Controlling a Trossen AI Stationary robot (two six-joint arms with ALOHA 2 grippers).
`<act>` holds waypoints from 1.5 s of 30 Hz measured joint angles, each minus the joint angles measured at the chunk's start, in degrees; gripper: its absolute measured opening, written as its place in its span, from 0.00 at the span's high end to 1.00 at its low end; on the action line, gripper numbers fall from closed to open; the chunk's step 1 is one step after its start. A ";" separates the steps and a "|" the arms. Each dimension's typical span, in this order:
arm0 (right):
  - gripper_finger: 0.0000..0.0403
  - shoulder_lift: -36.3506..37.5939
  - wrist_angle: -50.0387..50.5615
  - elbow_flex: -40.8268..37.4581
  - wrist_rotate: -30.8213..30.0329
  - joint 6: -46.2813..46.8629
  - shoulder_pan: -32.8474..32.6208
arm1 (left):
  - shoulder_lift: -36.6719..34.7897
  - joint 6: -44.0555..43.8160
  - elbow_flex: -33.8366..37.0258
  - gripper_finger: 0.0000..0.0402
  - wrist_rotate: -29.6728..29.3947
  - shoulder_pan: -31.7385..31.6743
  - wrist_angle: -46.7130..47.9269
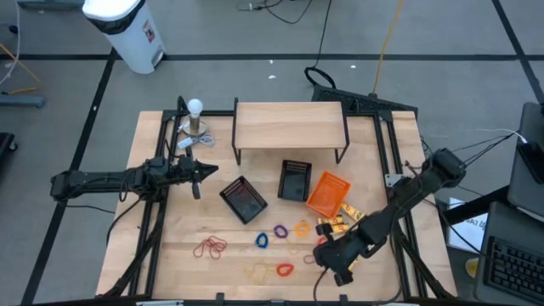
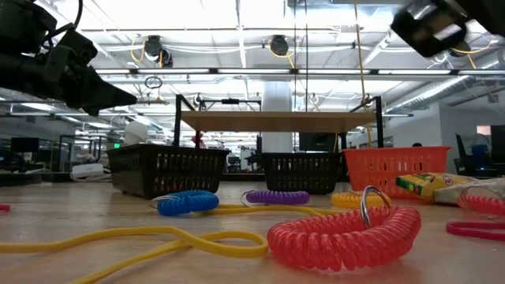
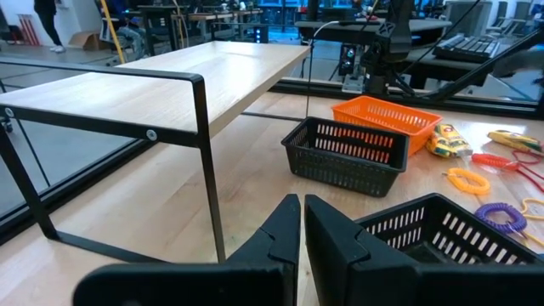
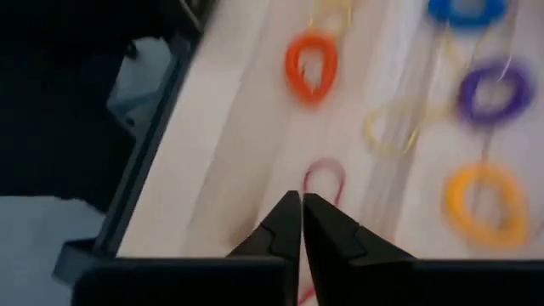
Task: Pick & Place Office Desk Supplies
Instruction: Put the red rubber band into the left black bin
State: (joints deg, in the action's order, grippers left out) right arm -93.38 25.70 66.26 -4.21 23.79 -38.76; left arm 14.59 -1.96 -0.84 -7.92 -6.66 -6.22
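Coiled loops lie on the wooden table near its front edge: blue [image 1: 262,240], purple [image 1: 280,231], yellow-orange [image 1: 303,228] and red-orange [image 1: 284,270]. Thin red bands [image 1: 208,246] lie to their left. Yellow packets [image 1: 344,217] lie beside the orange tray. My right gripper [image 4: 303,200] hangs shut above the table's front right, pointing steeply down. A thin red band [image 4: 324,177] shows just past its tips, and thin red bands [image 2: 473,229] lie flat on the table there. My left gripper [image 3: 302,204] waits shut and level at the table's left, near a black tray.
Two black mesh trays [image 1: 245,201] [image 1: 295,180] and an orange tray [image 1: 327,194] stand mid-table, in front of a low wooden shelf [image 1: 289,126] on black legs. A white ball on a small stand [image 1: 195,115] is at the far left. A long yellow band [image 2: 158,241] trails along the front edge.
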 joint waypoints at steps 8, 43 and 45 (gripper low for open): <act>0.64 -3.18 12.38 -0.02 2.43 18.15 -0.35 | 0.02 0.00 0.00 0.94 0.02 0.00 0.00; 0.52 -9.48 -8.12 -13.03 -2.60 36.37 -1.86 | 0.01 0.00 -0.02 0.94 0.01 -0.02 0.02; 0.52 -10.26 -8.01 -13.03 -3.20 36.86 -1.90 | 0.00 0.00 -0.02 0.94 0.00 -0.01 0.02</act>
State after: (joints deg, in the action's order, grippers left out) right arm -103.64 17.69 53.23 -7.41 60.66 -40.66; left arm 14.59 -1.96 -0.86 -7.92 -6.67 -6.20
